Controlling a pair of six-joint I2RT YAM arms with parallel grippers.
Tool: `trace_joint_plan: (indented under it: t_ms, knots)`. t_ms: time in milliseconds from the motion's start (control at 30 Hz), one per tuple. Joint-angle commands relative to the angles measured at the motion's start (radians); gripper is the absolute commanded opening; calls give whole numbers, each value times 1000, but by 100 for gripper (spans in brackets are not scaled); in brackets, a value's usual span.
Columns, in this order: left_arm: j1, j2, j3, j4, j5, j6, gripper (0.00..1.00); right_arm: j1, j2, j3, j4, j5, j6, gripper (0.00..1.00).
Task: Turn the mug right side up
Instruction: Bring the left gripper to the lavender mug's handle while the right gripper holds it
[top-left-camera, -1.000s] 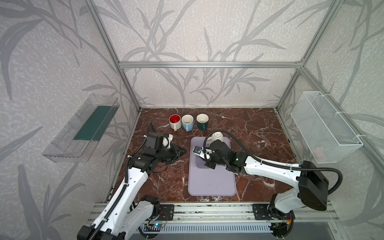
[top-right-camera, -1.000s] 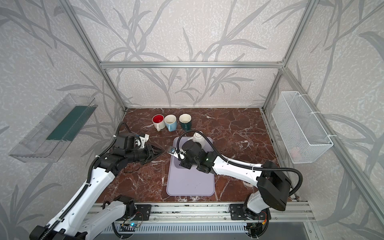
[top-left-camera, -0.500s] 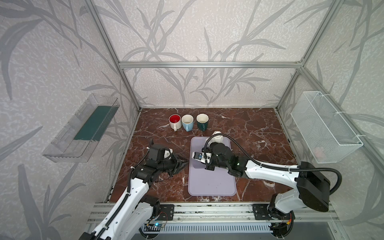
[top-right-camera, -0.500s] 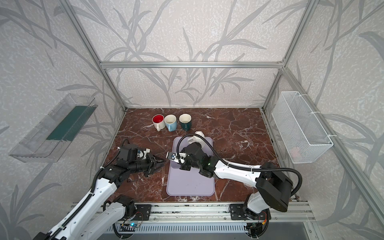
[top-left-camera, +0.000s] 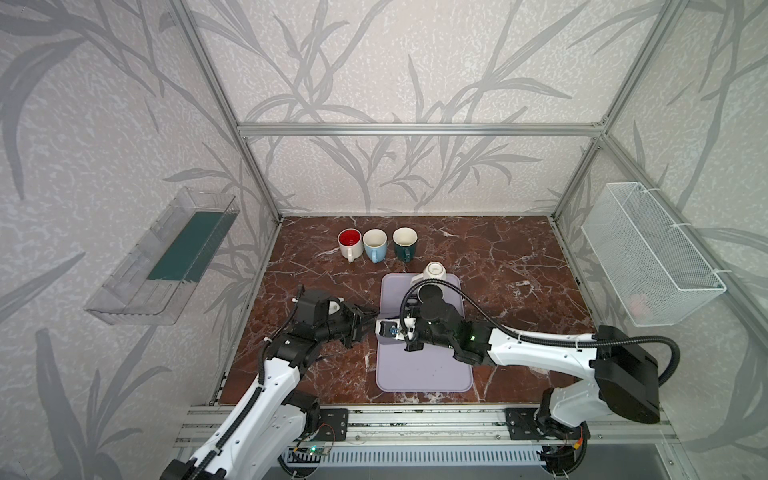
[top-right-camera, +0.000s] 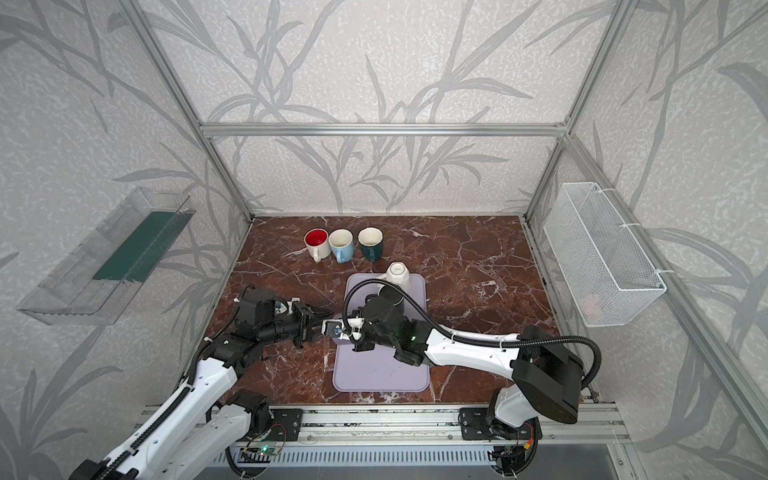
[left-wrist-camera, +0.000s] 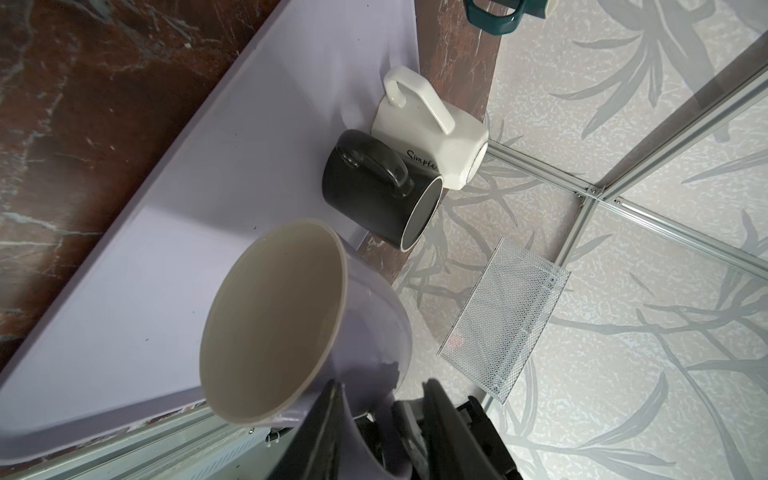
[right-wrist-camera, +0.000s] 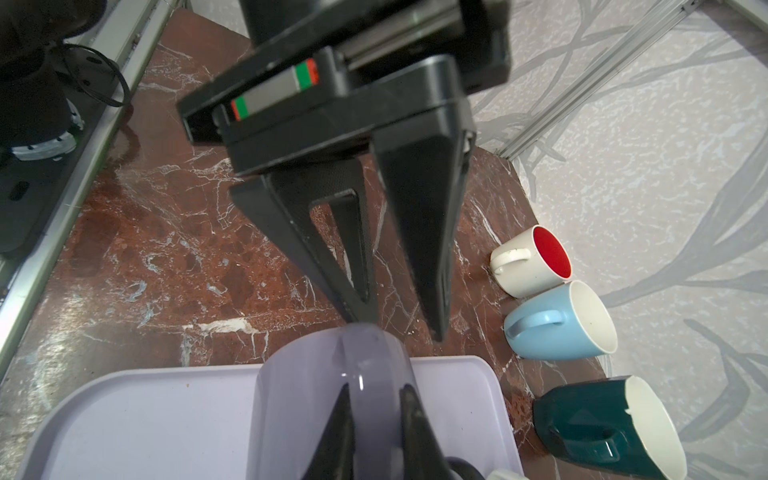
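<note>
A lavender mug hangs on its side over the left edge of the lavender tray, its cream mouth turned toward the left arm. My right gripper is shut on the mug's handle. My left gripper has its tips at the mug's rim end, meeting it from the left in both top views. Its jaws stand apart, one finger against the mug's wall and the handle between the two. From above, the right wrist hides most of the mug.
A white mug and a black mug stand upside down at the tray's far end, close behind the right wrist. Three upright mugs, red-lined, light blue and teal, stand in a row further back. A wire basket hangs on the right wall.
The right gripper carried the mug leftward to the tray's left edge. The left arm lowered its gripper to meet it, and its jaws spread apart.
</note>
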Motion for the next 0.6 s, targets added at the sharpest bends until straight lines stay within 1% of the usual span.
trace_joint_plan:
  t_ms: [0,133,267,567]
  knots:
    - [-9,-5,-2,35,27,-70,37,7,-5,9,99,20,-24,0]
    - [-15,-9,-2,17,39,-69,38,9,15,28,85,35,-21,0]
    - [-19,-29,16,-95,36,-27,38,9,38,42,87,64,-20,0]
    - [-20,-30,6,-87,32,-51,38,19,46,37,135,83,-20,0]
